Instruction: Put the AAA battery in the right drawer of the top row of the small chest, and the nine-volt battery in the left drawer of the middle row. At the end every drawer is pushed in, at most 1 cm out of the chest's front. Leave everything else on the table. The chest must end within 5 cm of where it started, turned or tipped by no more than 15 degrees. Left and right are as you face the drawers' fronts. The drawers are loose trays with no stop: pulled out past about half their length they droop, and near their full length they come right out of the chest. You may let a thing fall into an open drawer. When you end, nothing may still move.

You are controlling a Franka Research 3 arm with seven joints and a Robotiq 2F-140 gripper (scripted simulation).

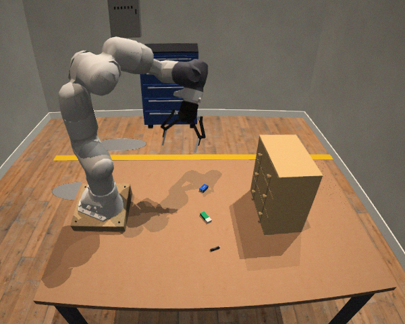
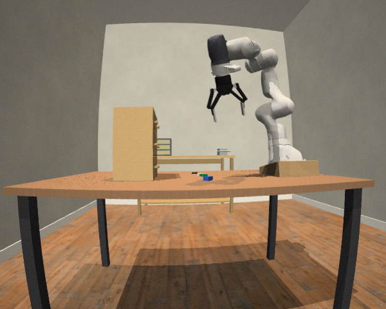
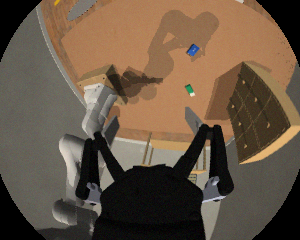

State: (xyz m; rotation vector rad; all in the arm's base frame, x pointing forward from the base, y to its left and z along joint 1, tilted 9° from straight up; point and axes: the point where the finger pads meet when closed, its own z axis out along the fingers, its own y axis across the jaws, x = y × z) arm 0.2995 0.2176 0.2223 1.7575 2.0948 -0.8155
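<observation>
The small chest (image 1: pixel 293 153) (image 2: pixel 133 143) (image 3: pixel 286 102) stands upright, its knobbed front facing the arm. Its three rows of two drawers look pushed in. The blue nine-volt battery (image 1: pixel 203 188) (image 2: pixel 208 178) (image 3: pixel 193 50) lies on the table in front of the chest. The small black AAA battery (image 1: pixel 214 248) (image 2: pixel 193 172) lies on the table, farthest from the exterior camera; I cannot make it out in the wrist view. My gripper (image 1: pixel 179 146) (image 2: pixel 229 117) (image 3: pixel 150 117) is wide open and empty, high above the table between arm base and chest.
A green and white block (image 1: pixel 205 216) (image 2: pixel 203 174) (image 3: pixel 190 90) lies between the two batteries. The arm's base stands on a wooden plinth (image 1: pixel 101 228) (image 2: pixel 298 168), across the table (image 1: pixel 154 279) (image 2: pixel 173 192) from the chest. A blue cabinet (image 1: pixel 160 94) stands beyond the table.
</observation>
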